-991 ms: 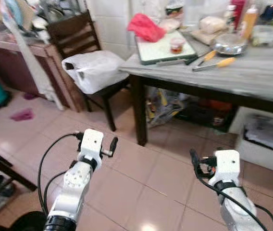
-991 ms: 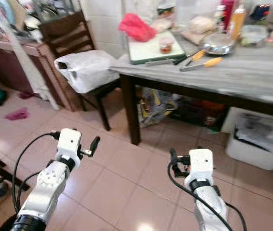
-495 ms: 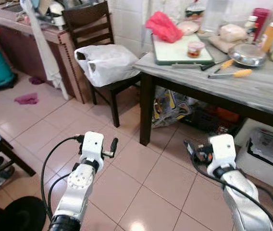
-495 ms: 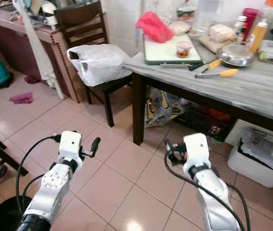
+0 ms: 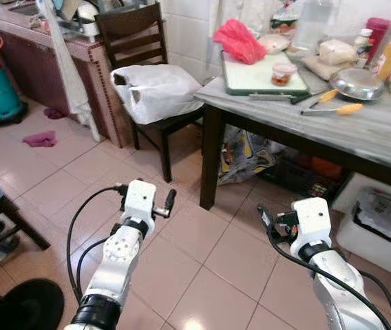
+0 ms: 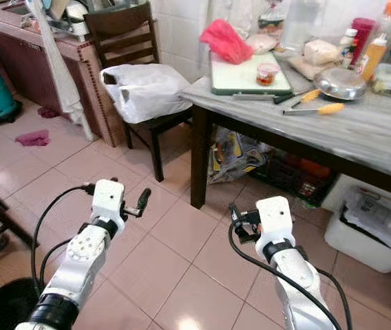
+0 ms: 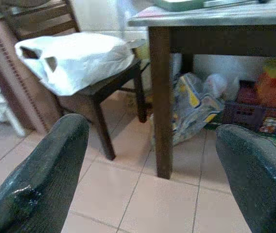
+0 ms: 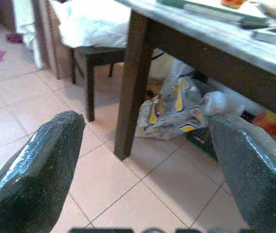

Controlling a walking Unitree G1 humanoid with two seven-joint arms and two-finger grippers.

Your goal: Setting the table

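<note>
Left claw (image 7: 150,170) and right claw (image 8: 147,170), both spread apart and holding nothing, hang over floor tiles; the desk (image 5: 381,127) stands ahead, well apart.

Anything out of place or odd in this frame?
Yes: a white plastic bag sits on the chair seat, a pink rag lies on the floor, and crumpled bags are stuffed under the table.

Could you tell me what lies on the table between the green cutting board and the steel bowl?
Two yellow-handled utensils lie between the cutting board and the steel bowl, seen in both eye views.
</note>
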